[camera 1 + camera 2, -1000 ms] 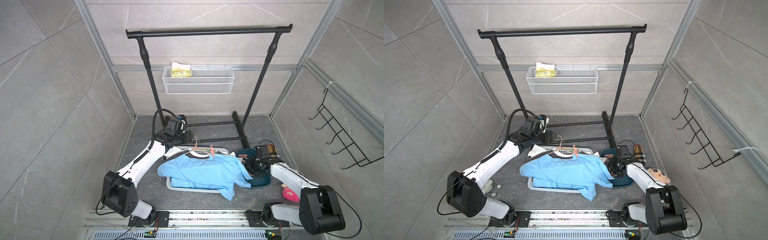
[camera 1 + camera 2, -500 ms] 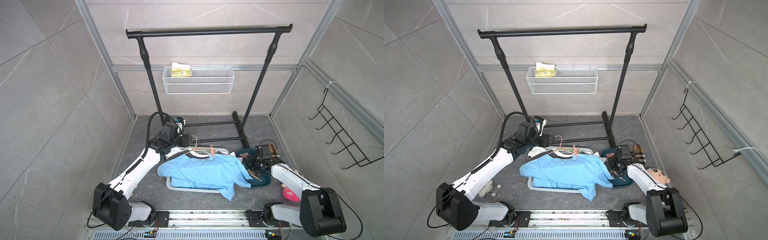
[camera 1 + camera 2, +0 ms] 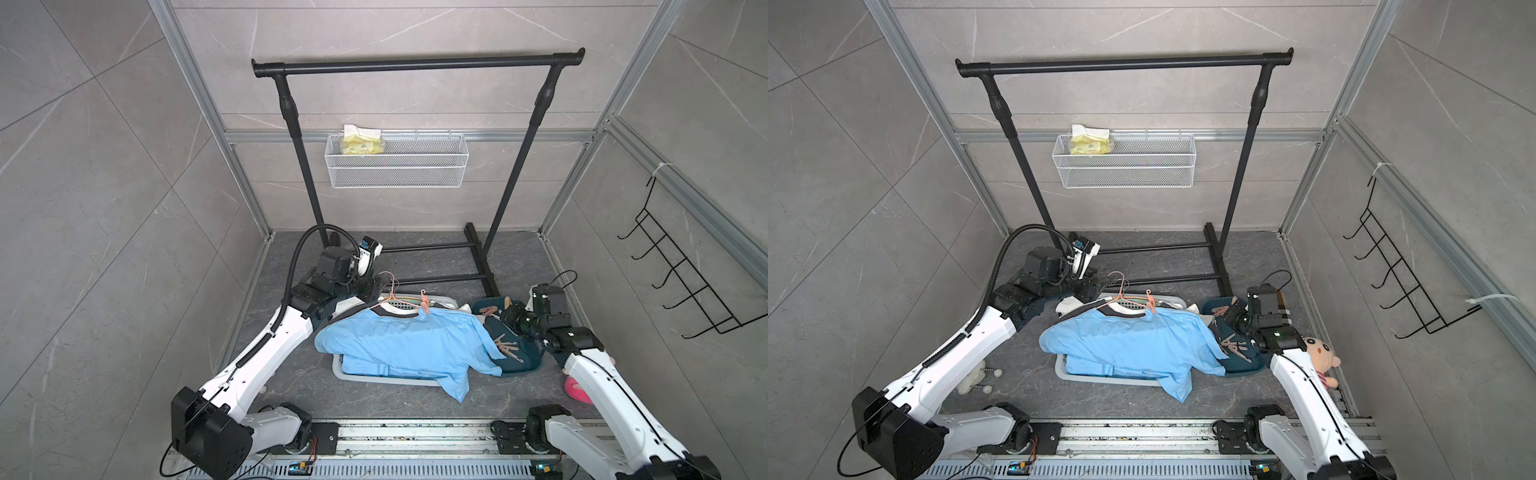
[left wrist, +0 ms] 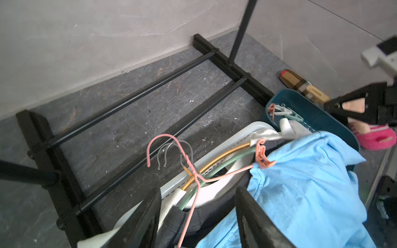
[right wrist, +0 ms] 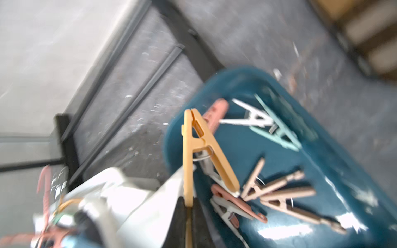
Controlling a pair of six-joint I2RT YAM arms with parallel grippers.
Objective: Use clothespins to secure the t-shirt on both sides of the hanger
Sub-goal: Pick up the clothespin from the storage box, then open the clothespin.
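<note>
A light blue t-shirt (image 3: 407, 345) (image 3: 1129, 340) (image 4: 305, 184) lies on a pink wire hanger (image 3: 390, 284) (image 4: 192, 168) over a laundry basket. One pink clothespin (image 3: 424, 301) (image 4: 262, 156) is clipped on the hanger's right shoulder. My left gripper (image 3: 376, 293) (image 4: 198, 191) is open, its jaws either side of the dark collar and the hanger's left wire. My right gripper (image 3: 509, 318) (image 5: 188, 201) is shut on one leg of a yellow clothespin (image 5: 188, 161) above a teal tray (image 3: 528, 361) (image 5: 242, 154). Several loose clothespins (image 3: 509, 347) (image 5: 277, 193) lie in that tray.
The grey-white laundry basket (image 3: 374, 376) also holds gold and green hangers (image 4: 225, 154). A black clothes rack (image 3: 415, 64) stands behind, its base bars (image 3: 436, 278) on the floor near the hanger hook. A white wire basket (image 3: 395, 166) and wall hooks (image 3: 673, 274) hang higher. A doll (image 3: 1320, 353) lies beside my right arm.
My right gripper has shut on the yellow clothespin over the tray. My left arm has raised its gripper a little and moved it sideways, staying near the hanger's collar end.
</note>
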